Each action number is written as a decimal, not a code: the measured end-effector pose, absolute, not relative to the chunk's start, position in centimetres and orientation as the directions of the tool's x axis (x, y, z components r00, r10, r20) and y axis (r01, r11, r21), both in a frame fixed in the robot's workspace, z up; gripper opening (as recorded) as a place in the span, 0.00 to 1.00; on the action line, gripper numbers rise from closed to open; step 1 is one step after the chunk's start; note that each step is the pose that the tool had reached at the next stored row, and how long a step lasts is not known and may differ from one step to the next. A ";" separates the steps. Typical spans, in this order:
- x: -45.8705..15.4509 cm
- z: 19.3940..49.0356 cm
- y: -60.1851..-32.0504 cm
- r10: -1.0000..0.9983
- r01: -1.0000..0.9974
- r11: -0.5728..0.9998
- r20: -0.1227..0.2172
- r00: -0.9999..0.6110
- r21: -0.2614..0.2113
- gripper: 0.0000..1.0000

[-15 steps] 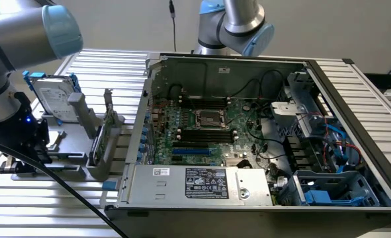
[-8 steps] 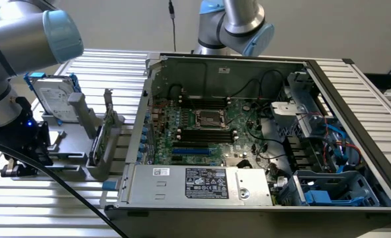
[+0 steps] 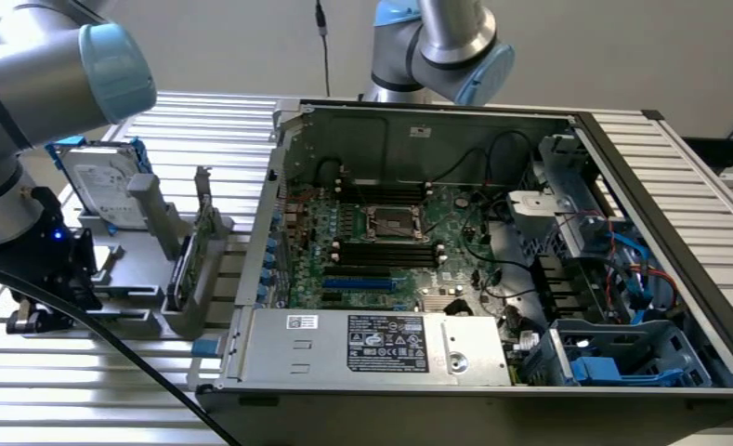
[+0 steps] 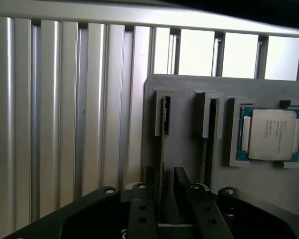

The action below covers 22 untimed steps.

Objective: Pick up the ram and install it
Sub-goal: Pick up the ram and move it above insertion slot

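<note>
The gripper (image 4: 164,174) straddles the ram (image 4: 165,117), its jaws spread with one on each side. The ram stands on edge in the grey holder (image 4: 182,149), not yet pinched or lifted. The processor chip (image 4: 269,132) lies further along the holder. Beyond the holder is the open computer case (image 3: 280,186), so installing remains undone.

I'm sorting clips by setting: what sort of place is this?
Probably a robotics lab bench for computer assembly: an open PC case with its motherboard bare, a grey holder carrying a processor, and a robot arm at a slatted table.

A hard drive (image 3: 99,190) stands beside the computer case (image 3: 416,125).
</note>
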<state>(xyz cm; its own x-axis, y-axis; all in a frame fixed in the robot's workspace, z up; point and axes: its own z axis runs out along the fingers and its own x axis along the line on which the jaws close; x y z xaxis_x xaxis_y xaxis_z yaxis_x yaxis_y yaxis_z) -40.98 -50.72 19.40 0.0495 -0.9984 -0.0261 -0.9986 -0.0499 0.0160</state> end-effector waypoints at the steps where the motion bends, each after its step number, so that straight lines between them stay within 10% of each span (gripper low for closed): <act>1: -41.0 19.4 -50.8 -0.998 -0.999 -0.050 -0.028 0.049 0.016 0.30; 22: -41.0 19.4 -51.3 -0.997 -0.999 -0.050 -0.055 0.049 0.022 0.21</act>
